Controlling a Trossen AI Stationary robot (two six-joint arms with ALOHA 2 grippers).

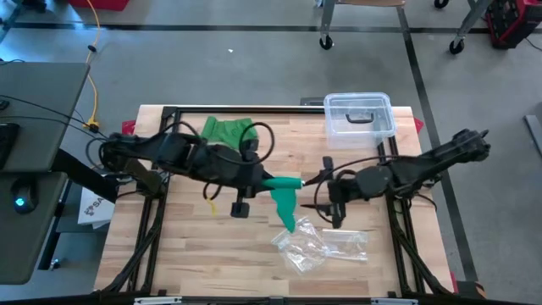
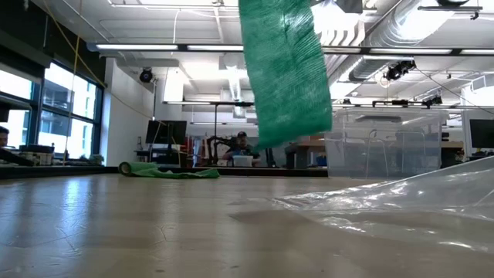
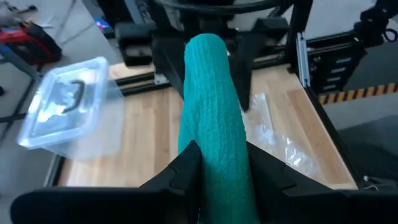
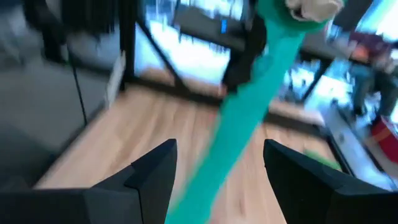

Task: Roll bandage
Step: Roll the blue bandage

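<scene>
A rolled green bandage (image 1: 288, 181) sticks out toward the table's right from my left gripper (image 1: 273, 180), which is shut on it above the table's middle. Its loose tail (image 1: 286, 210) hangs down from the roll; in the low view the tail (image 2: 285, 69) ends above the tabletop. My right gripper (image 1: 318, 190) stands open just right of the roll's free end. In the right wrist view the green strip (image 4: 239, 124) runs between the open fingers without plainly touching either. A second green bandage (image 1: 227, 130) lies crumpled on the table at the far left. My left gripper pinches the bandage roll (image 3: 217, 155) between its two fingers (image 3: 186, 171), one on each side of it. The roll lies along the fingers and juts out past their tips. It is lifted clear of the table, with the unrolled tail hanging slack below it.
A clear lidded plastic box (image 1: 360, 114) stands at the table's far right. Crumpled clear plastic wrap (image 1: 318, 246) lies on the near side under the hanging tail. Black frame rails (image 1: 161, 212) run along the table's edges. Bare wood shows at the near left.
</scene>
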